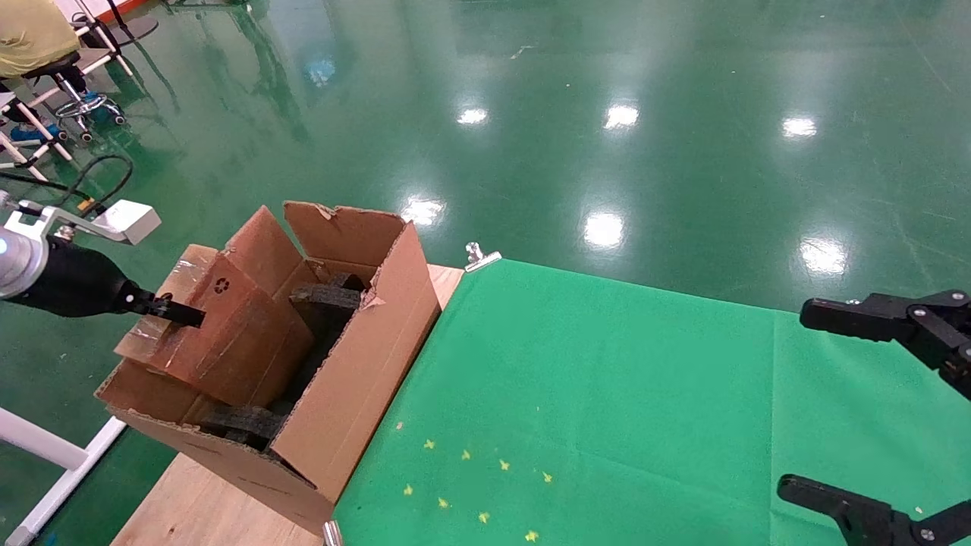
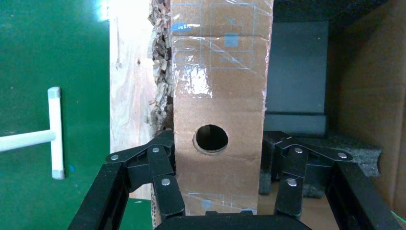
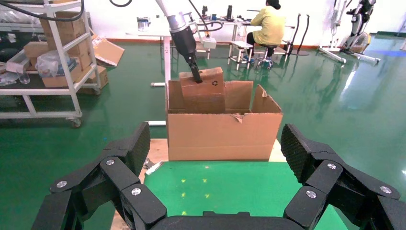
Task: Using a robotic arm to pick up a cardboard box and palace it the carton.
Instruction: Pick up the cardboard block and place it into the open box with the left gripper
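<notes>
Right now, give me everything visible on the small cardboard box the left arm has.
The cardboard box is slim, brown and rectangular, with glossy clear tape, a recycling mark on its broad face and a round hole in its narrow face. The left gripper is shut on that narrow end, fingers on both sides. It sits tilted, lower end down inside the carton by the black foam, upper end above the flaps. What it rests on is hidden.

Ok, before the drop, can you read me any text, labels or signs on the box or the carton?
No readable words or numbers in any view.
Recycling mark, a symbol only, on the box held by the left end effector.
Faint blue printed squares under the tape on the box's narrow face: too blurred to read.
Carton: no print visible.
</notes>
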Robot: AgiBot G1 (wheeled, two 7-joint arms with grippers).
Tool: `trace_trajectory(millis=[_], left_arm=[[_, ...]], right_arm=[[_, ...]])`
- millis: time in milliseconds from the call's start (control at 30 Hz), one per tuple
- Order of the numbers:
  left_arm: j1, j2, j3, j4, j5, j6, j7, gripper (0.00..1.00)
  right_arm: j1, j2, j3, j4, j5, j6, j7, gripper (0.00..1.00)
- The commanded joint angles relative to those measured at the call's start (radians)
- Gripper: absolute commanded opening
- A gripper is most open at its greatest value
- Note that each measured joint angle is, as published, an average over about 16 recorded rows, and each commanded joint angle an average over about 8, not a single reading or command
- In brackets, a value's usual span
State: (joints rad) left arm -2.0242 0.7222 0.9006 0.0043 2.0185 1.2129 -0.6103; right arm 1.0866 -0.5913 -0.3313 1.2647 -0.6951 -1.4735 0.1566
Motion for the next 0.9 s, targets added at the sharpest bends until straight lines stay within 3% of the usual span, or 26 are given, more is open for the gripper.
trace_trajectory(millis=[33,433,900], left_arm=[[0.009,0.0,-0.003,0.001,-0.004,-0.008,0.002,0.0],[0.111,0.013,-0.031,0.003,-0.045,-0.095,0.029,0.0],[0.238,0.044,-0.066,0.002,-0.094,-0.289,0.026,0.0]], right_arm=[[0.0,0.0,0.0,0.0,0.0,0.0,0.0,1.0],[0.0,0.0,0.0,0.0,0.0,0.0,0.0,1.0],[0.0,0.0,0.0,0.0,0.0,0.0,0.0,1.0]])
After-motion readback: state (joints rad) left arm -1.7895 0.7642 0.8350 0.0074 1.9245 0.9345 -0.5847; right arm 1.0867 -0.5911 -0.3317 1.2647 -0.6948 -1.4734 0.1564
